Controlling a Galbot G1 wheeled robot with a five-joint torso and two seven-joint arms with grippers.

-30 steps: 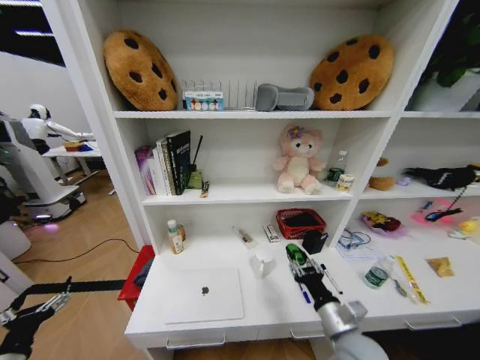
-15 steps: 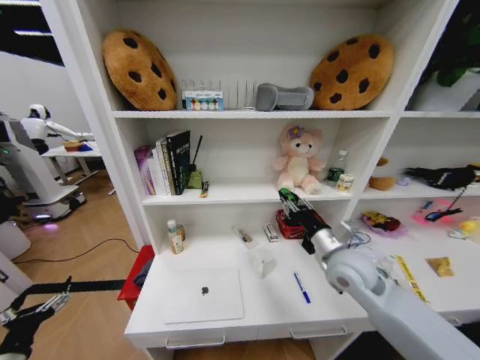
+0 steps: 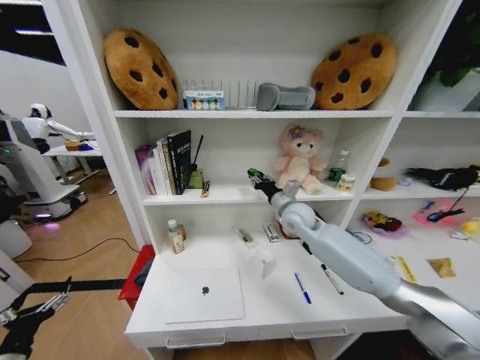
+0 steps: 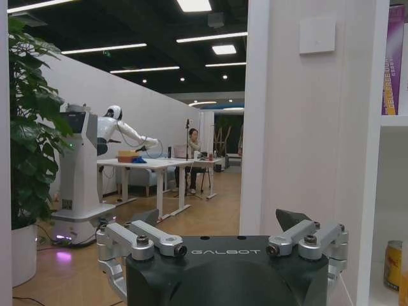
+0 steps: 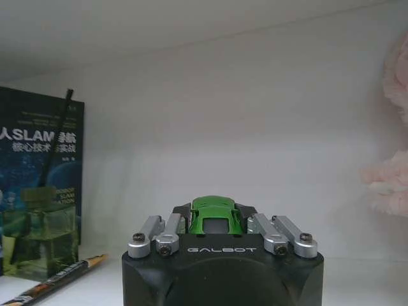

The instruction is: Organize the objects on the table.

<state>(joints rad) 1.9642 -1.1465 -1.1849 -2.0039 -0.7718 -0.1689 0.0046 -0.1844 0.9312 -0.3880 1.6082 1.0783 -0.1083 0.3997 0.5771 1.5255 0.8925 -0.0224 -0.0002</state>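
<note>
laptop (image 3: 204,294) on table (image 3: 262,319) left of pens (image 3: 301,287), mug (image 3: 265,263) behind

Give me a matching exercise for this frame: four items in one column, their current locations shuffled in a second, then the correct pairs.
Items:
1. green toy car
2. silver laptop
3. blue pen
4. pink plush bear

Places:
A. sitting on the middle shelf, at the right of that bay
B. lying flat on the desk, left side
C. held between the fingers of the right gripper, at middle-shelf height
D. lying on the desk, right of the white mug

Pairs: 1-C, 2-B, 3-D, 4-A
</note>
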